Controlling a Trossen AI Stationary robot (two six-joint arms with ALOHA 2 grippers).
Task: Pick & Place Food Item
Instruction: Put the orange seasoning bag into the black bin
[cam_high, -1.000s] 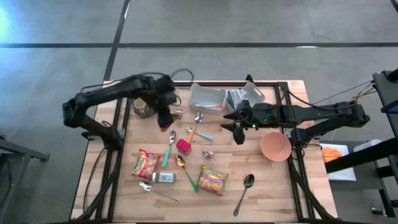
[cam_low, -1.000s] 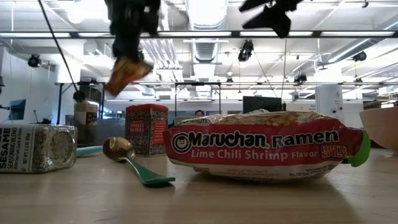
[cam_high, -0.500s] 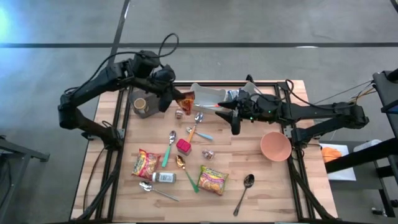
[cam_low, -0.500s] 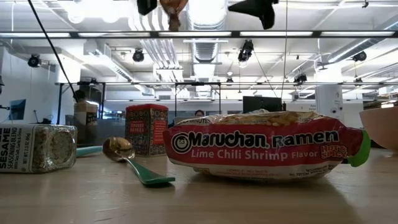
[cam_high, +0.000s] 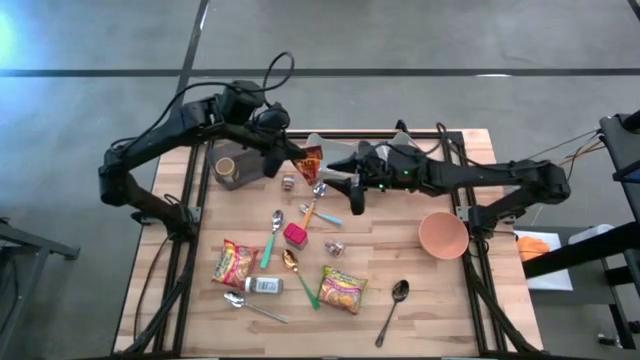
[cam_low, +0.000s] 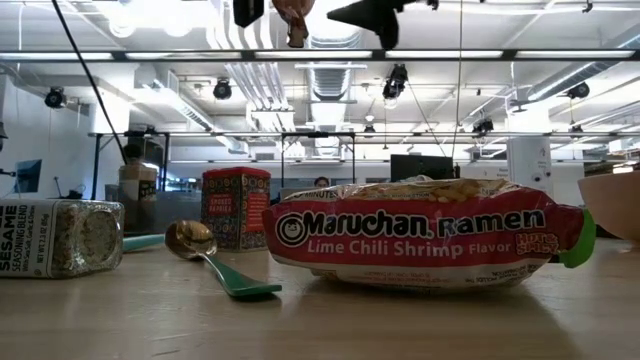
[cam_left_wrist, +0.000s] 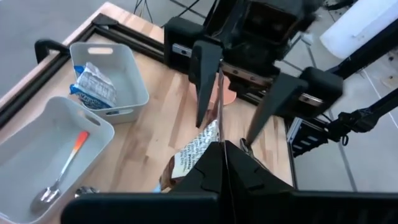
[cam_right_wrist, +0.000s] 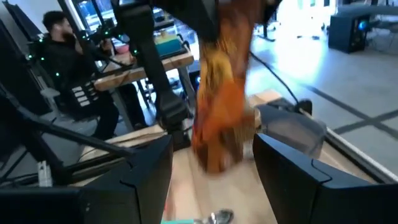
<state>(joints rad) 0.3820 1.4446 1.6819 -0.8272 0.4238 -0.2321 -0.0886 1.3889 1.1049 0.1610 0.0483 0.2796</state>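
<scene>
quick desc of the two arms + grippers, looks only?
Both arms are dark, near black, built of jointed tubular links. The left arm carries a loose black cable looping above its wrist. The right arm has a small green light near its wrist. The right gripper has two flat, angular black fingers; the left gripper ends in tapered black ones.

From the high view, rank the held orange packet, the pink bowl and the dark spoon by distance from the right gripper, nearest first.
1. Orange packet, held up by the left gripper, just beside the right gripper.
2. Pink bowl, toward the table's right edge.
3. Dark spoon, at the near edge.
</scene>
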